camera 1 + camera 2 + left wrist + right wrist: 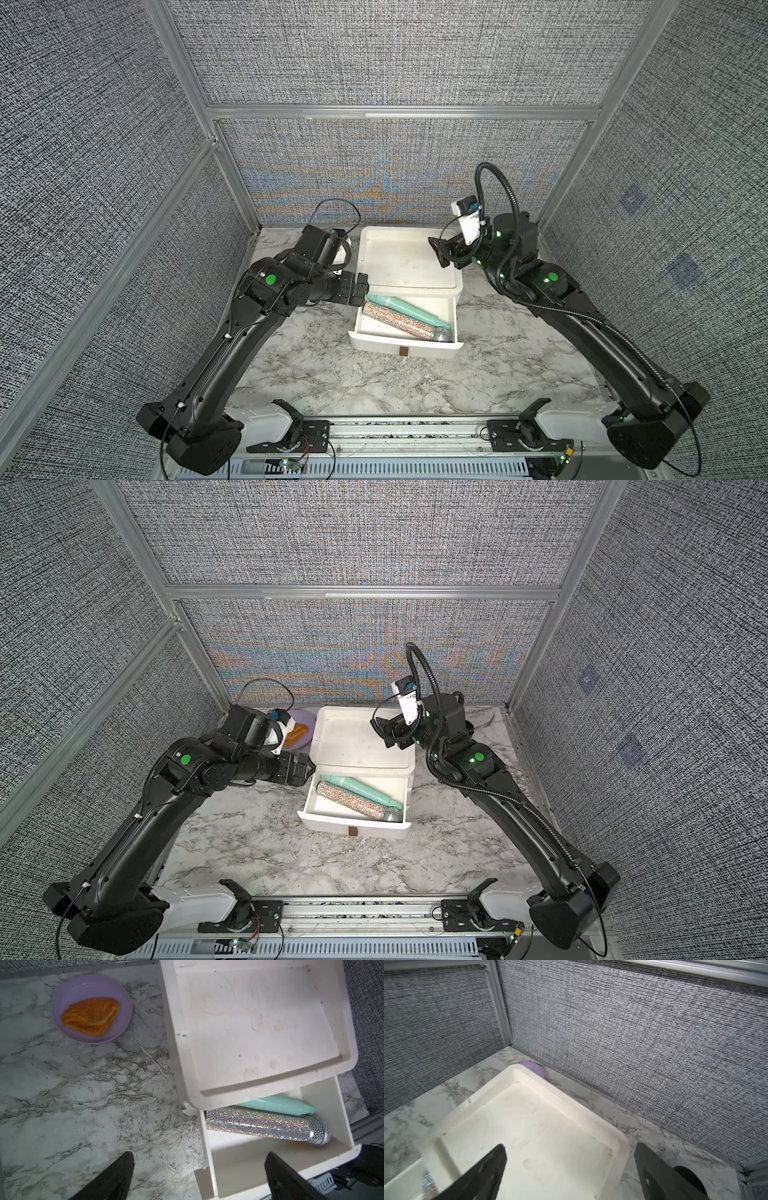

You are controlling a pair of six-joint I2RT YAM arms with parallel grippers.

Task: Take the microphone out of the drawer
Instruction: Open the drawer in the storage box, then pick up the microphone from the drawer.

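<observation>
**Marble bench, drawer open, mic inside, both grippers empty**

Marble-pattern table (pixel 374 374), grey woven panels on three sides in an aluminium frame. Counts:

- 1 white drawer unit (pixel 409 259) near the back of the table, with a shallow recessed tray on top. The tray holds nothing and is stained.
- 1 drawer (pixel 399 347), pulled out toward the camera in both top views. It has 1 small brown pull tab (pixel 403 352) on the front face.
- 2 items in the drawer:
  - 1 microphone (pixel 405 324), with a rhinestone-covered body and a silver mesh head. It lies flat on the diagonal, with the head in the front corner on the right-arm side and the tail toward the back on the left-arm side. The left wrist view (pixel 264 1125) shows it clearly and nothing grips it.
  - 1 teal item (pixel 405 307), long and tapered, lying just behind the mic and roughly parallel to it. I can't tell what it is.
- 1 purple bowl (pixel 306 717) on the table behind the left wrist, beside the unit. It holds 1 orange pastry (pixel 91 1017).
- 2 arms, 2 grippers:
  - The left gripper (pixel 362 289) is spread wide and carries nothing. It sits at the unit's left side, about where the drawer leaves the cabinet. In its wrist view, one finger is over the marble and one over the drawer.
  - The right gripper (pixel 438 252) is also spread wide and carries nothing. It is raised over the right edge of the top tray, well apart from the mic. Its wrist view shows mostly the tray and the back panel.
</observation>
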